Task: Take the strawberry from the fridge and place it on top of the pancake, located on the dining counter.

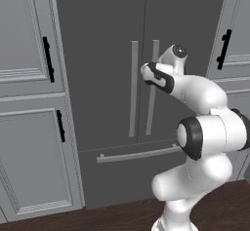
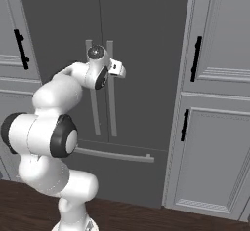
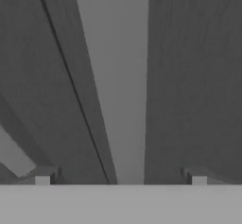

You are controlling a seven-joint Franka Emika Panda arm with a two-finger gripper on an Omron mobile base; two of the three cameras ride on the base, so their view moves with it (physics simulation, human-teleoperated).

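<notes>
Fridge point(image 1: 112, 79) shut; I'd grab its stiff, slick right door handle point(image 3: 118, 76) midway. My fingers point(image 3: 42, 179) stand fully spread around it, holding nothing.

1. The tall dark grey two-door fridge point(image 1: 107, 54) has a smooth, matt face, like painted metal.
2. Its long light grey vertical bar handles point(image 1: 133, 88) look like smooth satin metal; up close in the hand view, one handle point(image 3: 118, 76) is flat and even, without gloss.
3. The light grey panelled cabinets point(image 1: 29, 127) look matt and painted, with matt black handles point(image 1: 47, 59).
4. The dark brown plank floor point(image 1: 97, 218) shows wood grain and a faint sheen.
5. The white robot arm point(image 1: 205, 127) is glossy, smooth plastic with dark joints.
</notes>
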